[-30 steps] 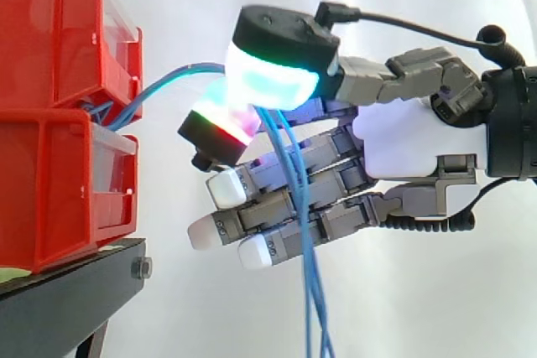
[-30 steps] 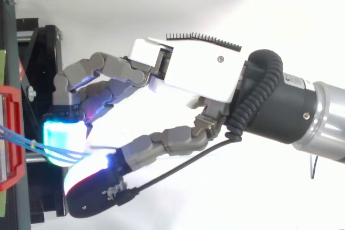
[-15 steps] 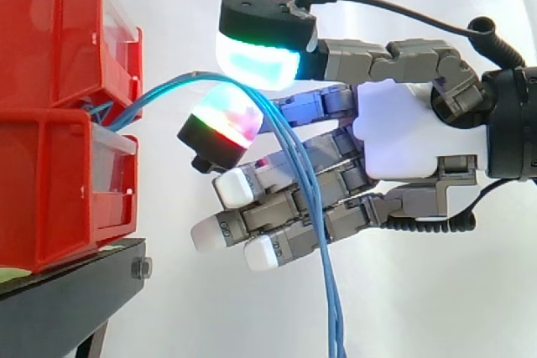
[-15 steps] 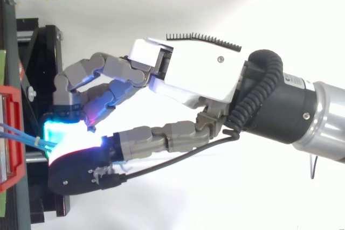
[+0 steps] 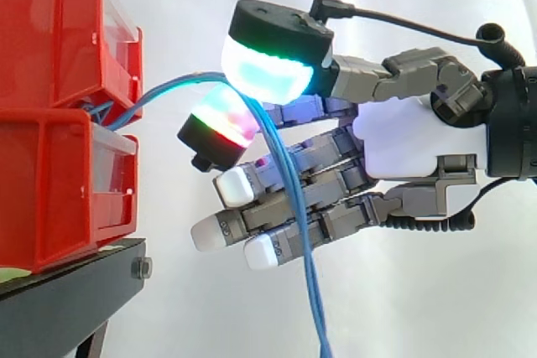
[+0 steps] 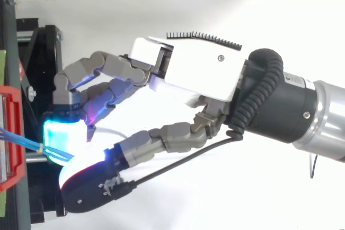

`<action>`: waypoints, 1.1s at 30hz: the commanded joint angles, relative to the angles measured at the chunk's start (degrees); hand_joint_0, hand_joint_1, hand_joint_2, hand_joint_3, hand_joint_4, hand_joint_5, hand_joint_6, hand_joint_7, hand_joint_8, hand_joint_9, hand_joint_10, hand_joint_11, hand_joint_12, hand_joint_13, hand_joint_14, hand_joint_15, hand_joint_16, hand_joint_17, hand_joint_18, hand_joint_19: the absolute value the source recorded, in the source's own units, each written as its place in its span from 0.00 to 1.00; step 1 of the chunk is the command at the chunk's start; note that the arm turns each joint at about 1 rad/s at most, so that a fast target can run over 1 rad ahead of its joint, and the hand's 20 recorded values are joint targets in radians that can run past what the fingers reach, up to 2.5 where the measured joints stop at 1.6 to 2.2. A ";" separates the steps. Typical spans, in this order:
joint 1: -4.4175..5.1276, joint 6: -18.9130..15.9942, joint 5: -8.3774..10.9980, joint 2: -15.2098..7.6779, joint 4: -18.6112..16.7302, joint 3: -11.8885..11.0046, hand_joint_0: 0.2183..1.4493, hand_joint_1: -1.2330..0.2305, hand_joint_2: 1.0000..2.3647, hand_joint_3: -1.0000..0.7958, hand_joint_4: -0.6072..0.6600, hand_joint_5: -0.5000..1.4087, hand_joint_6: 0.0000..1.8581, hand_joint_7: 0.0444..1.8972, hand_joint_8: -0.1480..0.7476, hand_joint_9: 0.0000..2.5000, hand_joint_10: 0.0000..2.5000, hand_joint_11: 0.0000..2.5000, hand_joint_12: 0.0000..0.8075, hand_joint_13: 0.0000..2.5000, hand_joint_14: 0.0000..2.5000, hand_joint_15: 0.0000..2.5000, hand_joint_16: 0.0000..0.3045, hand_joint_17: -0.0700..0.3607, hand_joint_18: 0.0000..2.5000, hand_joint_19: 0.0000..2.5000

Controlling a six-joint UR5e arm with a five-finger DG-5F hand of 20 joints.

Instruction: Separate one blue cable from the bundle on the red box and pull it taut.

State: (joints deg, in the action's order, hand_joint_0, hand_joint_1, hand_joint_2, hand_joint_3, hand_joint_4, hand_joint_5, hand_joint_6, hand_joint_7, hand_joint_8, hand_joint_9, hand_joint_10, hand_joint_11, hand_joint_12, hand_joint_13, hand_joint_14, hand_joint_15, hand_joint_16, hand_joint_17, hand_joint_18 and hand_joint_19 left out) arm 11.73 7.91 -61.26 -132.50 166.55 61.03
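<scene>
Blue thin cables arc out of the stacked red plastic bins; the robot hand pinches them between glowing thumb and finger pads; below, they hang slack.

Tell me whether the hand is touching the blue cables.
Touching. Side view: the blue cables rise from the red bins, pass between glowing pads of the hand and hang down from there.

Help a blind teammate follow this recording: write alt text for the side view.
A robot hand at the right pinches blue cables between its glowing pads. The cables arc over from stacked red bins on a black stand at left, then hang slack past the fingers to the bottom edge.
</scene>
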 commanded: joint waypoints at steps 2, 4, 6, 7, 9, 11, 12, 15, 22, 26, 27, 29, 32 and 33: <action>0.04 0.00 0.00 0.05 0.00 -0.03 0.42 0.21 0.00 0.28 0.55 0.17 0.49 0.56 0.53 0.35 0.00 0.24 0.47 0.26 0.00 0.09 0.14 0.39 0.29 0.11; -0.04 0.00 0.00 0.05 0.00 -0.03 0.36 0.22 0.00 0.28 0.56 0.17 0.49 0.55 0.54 0.35 0.01 0.24 0.47 0.26 0.00 0.10 0.14 0.39 0.29 0.12; -0.04 0.00 0.00 -0.04 0.00 -0.03 0.30 0.25 0.00 0.28 0.57 0.18 0.49 0.56 0.55 0.36 0.01 0.24 0.48 0.26 0.00 0.10 0.15 0.39 0.29 0.12; -0.04 0.00 0.00 -0.04 0.00 -0.03 0.27 0.29 0.00 0.28 0.58 0.18 0.48 0.56 0.56 0.36 0.01 0.24 0.49 0.27 0.00 0.10 0.15 0.40 0.29 0.13; -0.04 0.00 0.00 -0.04 0.00 -0.03 0.26 0.34 0.00 0.28 0.59 0.18 0.48 0.57 0.57 0.37 0.01 0.24 0.50 0.27 0.00 0.10 0.15 0.41 0.29 0.13; -0.04 -0.09 0.00 -0.04 0.00 -0.03 0.27 0.40 0.00 0.28 0.58 0.19 0.47 0.58 0.57 0.37 0.01 0.24 0.50 0.27 0.00 0.10 0.15 0.41 0.29 0.13; 0.04 -0.18 -0.09 -0.04 0.09 -0.03 0.27 0.41 0.00 0.28 0.58 0.19 0.47 0.58 0.57 0.37 0.01 0.24 0.50 0.27 0.00 0.10 0.15 0.41 0.29 0.14; -0.04 -0.35 -0.18 -0.04 0.26 -0.03 0.28 0.44 0.01 0.33 0.57 0.19 0.46 0.58 0.57 0.38 0.01 0.23 0.49 0.27 0.00 0.10 0.15 0.41 0.28 0.14; -0.04 -0.35 -0.18 -0.04 0.35 -0.03 0.29 0.45 0.01 0.46 0.60 0.20 0.42 0.52 0.61 0.39 0.00 0.22 0.55 0.28 0.00 0.10 0.18 0.45 0.30 0.13; -0.04 -0.35 -0.18 -0.04 0.35 -0.03 0.29 0.37 0.01 0.48 0.62 0.21 0.39 0.53 0.60 0.37 0.00 0.23 0.56 0.27 0.00 0.10 0.19 0.46 0.30 0.13; -0.04 -0.35 -0.18 -0.04 0.35 -0.03 0.28 0.35 0.01 0.48 0.63 0.20 0.40 0.52 0.60 0.37 0.01 0.23 0.56 0.27 0.00 0.10 0.19 0.46 0.30 0.13; -0.13 -0.44 -0.35 -0.04 0.17 -0.12 0.29 0.32 0.01 0.45 0.63 0.19 0.41 0.50 0.59 0.36 0.00 0.23 0.55 0.27 0.00 0.10 0.18 0.45 0.29 0.13; -0.22 -0.97 -0.53 -0.04 0.17 -0.38 0.26 0.31 0.01 0.39 0.61 0.19 0.41 0.53 0.56 0.35 0.01 0.23 0.51 0.25 0.00 0.11 0.16 0.42 0.27 0.14; -0.22 -1.14 -0.53 -0.04 0.09 -0.38 0.25 0.32 0.01 0.37 0.61 0.19 0.41 0.52 0.56 0.35 0.01 0.23 0.51 0.26 0.00 0.11 0.16 0.42 0.27 0.14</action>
State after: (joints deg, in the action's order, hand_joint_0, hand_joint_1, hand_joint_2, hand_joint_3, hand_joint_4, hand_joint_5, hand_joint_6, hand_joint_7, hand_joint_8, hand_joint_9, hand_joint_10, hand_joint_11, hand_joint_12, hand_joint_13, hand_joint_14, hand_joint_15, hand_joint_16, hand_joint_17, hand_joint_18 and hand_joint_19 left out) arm 11.53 7.24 -61.69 -132.53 166.78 60.76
